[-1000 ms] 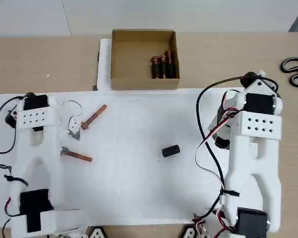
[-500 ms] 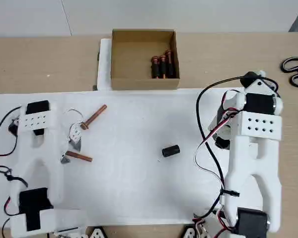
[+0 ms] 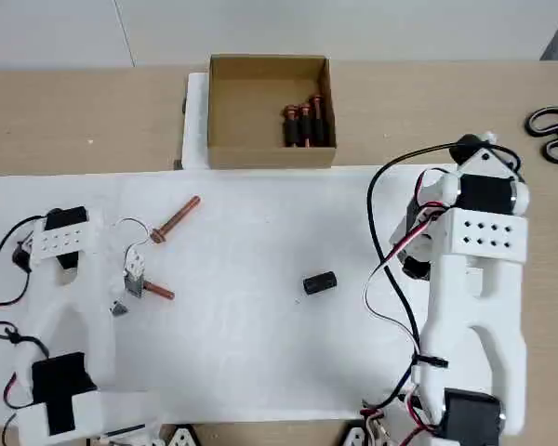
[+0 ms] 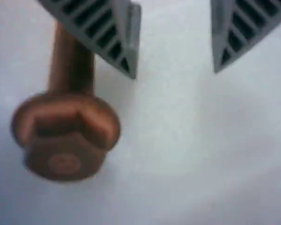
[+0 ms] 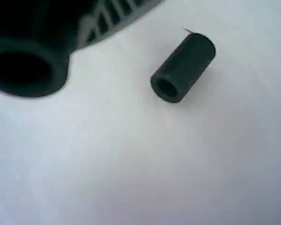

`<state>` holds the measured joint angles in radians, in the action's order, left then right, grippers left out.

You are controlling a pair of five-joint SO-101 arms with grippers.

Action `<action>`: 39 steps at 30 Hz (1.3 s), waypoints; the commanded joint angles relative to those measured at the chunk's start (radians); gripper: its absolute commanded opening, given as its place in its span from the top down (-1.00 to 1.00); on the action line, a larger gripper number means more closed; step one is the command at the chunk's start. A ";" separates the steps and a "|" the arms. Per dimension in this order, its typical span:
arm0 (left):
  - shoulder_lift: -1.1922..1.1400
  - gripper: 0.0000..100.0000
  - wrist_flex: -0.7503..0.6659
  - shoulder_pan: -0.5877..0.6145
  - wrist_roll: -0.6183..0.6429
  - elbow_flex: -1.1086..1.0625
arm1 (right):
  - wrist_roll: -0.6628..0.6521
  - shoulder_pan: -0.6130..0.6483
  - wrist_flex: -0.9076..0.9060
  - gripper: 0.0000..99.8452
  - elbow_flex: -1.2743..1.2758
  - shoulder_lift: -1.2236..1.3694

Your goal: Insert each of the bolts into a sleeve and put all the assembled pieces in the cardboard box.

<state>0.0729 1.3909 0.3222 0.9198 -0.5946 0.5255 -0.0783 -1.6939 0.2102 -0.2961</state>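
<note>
Where the sheet (image 3: pixel 260 372) spreads in front of the box (image 3: pixel 225 110), bolt one (image 3: pixel 156 292) lies flat. Its shank runs under one finger (image 4: pixel 100 33) of the left gripper (image 3: pixel 128 286), whose jaws stand apart with nothing between them. Bolt two (image 3: pixel 175 219): loose, nearer the box. Loose sleeve (image 3: pixel 320 282): on its side, well apart from both bolts. Assembled pieces (image 3: pixel 307 123): three, inside the box against one wall. Right gripper (image 5: pixel 70 37): clamped on the held sleeve (image 5: pixel 28 68), beyond the loose sleeve from the bolts.
</note>
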 commanded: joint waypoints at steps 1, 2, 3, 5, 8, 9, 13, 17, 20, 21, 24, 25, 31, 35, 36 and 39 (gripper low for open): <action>0.011 0.80 0.008 -0.002 -0.020 0.035 | -0.009 -0.005 0.005 0.99 -0.008 -0.041; 0.011 0.80 0.032 -0.002 -0.028 0.050 | -0.009 -0.005 0.005 0.99 -0.008 -0.041; 0.011 0.80 0.057 -0.002 -0.029 0.068 | -0.009 -0.005 0.005 0.99 -0.008 -0.041; 0.011 0.80 0.118 -0.002 -0.029 0.113 | -0.009 -0.005 0.005 0.99 -0.008 -0.041; 0.011 0.80 0.183 0.000 -0.029 0.185 | -0.009 -0.005 0.008 0.99 -0.008 -0.041; 0.011 0.80 0.195 0.000 -0.029 0.208 | -0.009 -0.005 0.010 0.99 -0.008 -0.041; 0.005 0.80 0.196 0.000 -0.029 0.236 | -0.009 -0.005 0.013 0.99 -0.008 -0.041; 0.002 0.80 0.141 0.000 -0.029 0.223 | -0.009 -0.005 0.010 0.99 -0.008 -0.041; 0.002 0.80 0.103 0.000 -0.029 0.220 | -0.009 -0.005 0.010 0.99 -0.008 -0.041; 0.002 0.80 0.092 0.000 -0.029 0.220 | -0.009 -0.005 0.010 0.99 -0.008 -0.041; 0.002 0.79 0.078 -0.002 -0.029 0.220 | -0.009 -0.005 0.007 0.99 -0.008 -0.041; 0.000 0.79 0.075 -0.002 -0.029 0.220 | -0.009 -0.005 0.005 0.99 -0.008 -0.041; 0.000 0.79 0.035 -0.002 -0.029 0.182 | -0.009 -0.005 0.005 0.99 -0.008 -0.041; 0.000 0.79 -0.018 -0.002 -0.029 0.125 | -0.009 -0.005 0.004 0.99 -0.008 -0.041; 0.000 0.79 -0.025 -0.002 -0.029 0.116 | -0.009 -0.005 0.004 0.99 -0.008 -0.041; 0.000 0.79 -0.044 -0.002 -0.029 0.094 | -0.009 -0.005 0.004 0.99 -0.006 -0.041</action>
<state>0.0683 1.3709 0.3222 0.8968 -0.4948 0.5255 -0.0783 -1.6939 0.2102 -0.2961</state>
